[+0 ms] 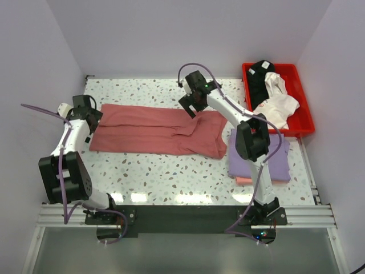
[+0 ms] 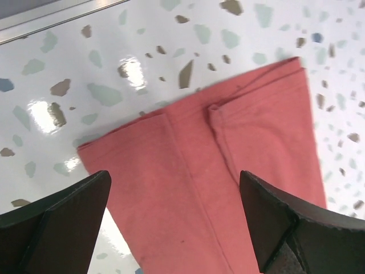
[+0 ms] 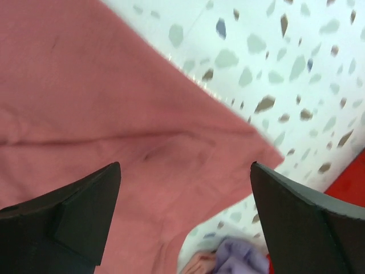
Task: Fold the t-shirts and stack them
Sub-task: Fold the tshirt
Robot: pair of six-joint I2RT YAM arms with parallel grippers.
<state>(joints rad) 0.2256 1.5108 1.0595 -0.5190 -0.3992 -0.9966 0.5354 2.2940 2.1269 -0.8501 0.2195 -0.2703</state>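
Observation:
The dusty red t-shirt [image 1: 157,130] lies folded lengthwise into a long band across the table's middle. My left gripper [image 1: 91,117] hovers open over the shirt's left end [image 2: 228,165], nothing between its fingers. My right gripper [image 1: 192,107] hovers open over the band's far edge, right of middle [image 3: 114,125]. A folded lavender t-shirt [image 1: 274,157] lies on a pale pink one [image 1: 244,180] at the right, under my right arm; both show in the right wrist view [image 3: 236,260]. White [image 1: 279,103] and black [image 1: 259,77] shirts lie crumpled in the red tray [image 1: 305,123].
The red plastic tray stands at the back right corner. White walls close in the speckled table [image 1: 159,171] on the left, back and right. The arms' bases sit at the near edge.

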